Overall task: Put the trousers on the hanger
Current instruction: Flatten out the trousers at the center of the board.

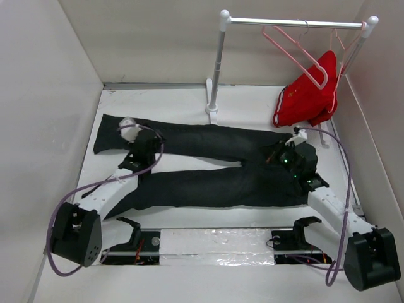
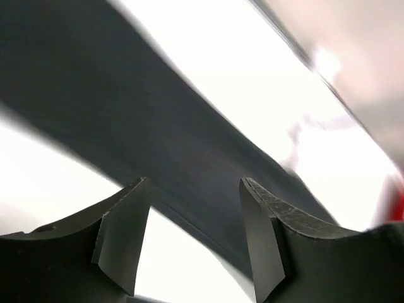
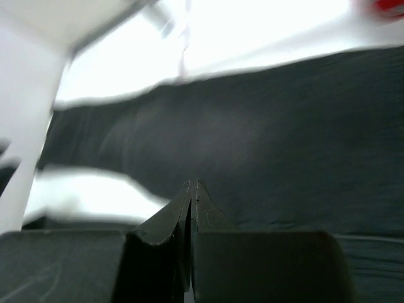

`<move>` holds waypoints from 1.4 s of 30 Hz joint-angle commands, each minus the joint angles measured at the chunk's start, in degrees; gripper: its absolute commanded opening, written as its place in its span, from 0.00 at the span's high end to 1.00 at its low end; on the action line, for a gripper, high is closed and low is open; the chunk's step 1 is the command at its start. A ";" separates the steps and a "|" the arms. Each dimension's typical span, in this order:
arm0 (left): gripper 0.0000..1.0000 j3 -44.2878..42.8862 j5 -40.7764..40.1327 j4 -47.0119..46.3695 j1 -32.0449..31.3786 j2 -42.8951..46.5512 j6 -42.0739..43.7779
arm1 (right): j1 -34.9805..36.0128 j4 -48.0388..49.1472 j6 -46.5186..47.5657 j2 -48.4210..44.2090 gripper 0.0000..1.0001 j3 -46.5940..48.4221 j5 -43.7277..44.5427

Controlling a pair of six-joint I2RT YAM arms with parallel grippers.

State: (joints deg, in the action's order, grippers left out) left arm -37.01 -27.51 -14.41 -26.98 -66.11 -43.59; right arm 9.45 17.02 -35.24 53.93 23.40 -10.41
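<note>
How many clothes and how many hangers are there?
Trousers: 1
Red garment: 1
Pink hangers: 2, the empty hanger and the hanger holding the red garment
Total: 4

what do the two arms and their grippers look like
The left arm and right arm each have a black base, white links and a black wrist housing, trailed by a looping purple-grey cable. The left gripper and right gripper have dark matte wedge-shaped fingers. A small green light glows on the right wrist.
</note>
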 commanded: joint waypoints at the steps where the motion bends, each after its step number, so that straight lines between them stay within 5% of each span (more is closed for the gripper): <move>1: 0.45 2.03 -6.49 3.78 11.73 0.19 -12.56 | 6.35 1.70 4.04 0.11 1.00 -0.37 -0.49; 8: 0.46 -1.72 4.65 3.93 29.77 -12.87 -14.94 | 16.38 2.24 10.80 8.55 1.00 5.07 -1.54; 20: 0.47 -20.54 7.64 14.33 39.10 -33.20 -10.46 | 18.32 2.06 13.09 6.63 0.98 4.99 -1.01; 30: 0.46 -30.74 9.05 18.01 39.64 -40.58 -7.65 | 18.84 0.65 13.53 5.48 0.93 6.22 1.19; 34: 0.36 -36.72 11.33 19.16 39.64 -42.09 -4.31 | 22.78 -0.58 15.20 7.23 0.75 9.03 0.22; 35: 0.33 -37.60 11.94 19.25 39.64 -41.74 -3.70 | 24.02 -1.45 15.90 7.85 0.62 9.90 0.05; 39: 0.23 -32.69 14.85 13.12 39.11 -32.90 -2.99 | 29.83 -2.16 17.75 15.12 0.43 15.26 -0.30; 41: 0.23 -29.02 15.64 11.70 37.36 -28.75 -3.60 | 32.19 -1.12 17.75 18.82 0.52 19.04 -2.49; 42: 0.23 -27.51 15.29 9.95 36.66 -23.77 -3.86 | 32.99 -0.24 17.67 20.93 0.69 20.45 -3.11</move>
State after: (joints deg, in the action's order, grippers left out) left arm -67.44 -13.30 0.89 11.51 -101.49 -48.31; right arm 40.07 14.63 -19.22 70.94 39.24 -11.40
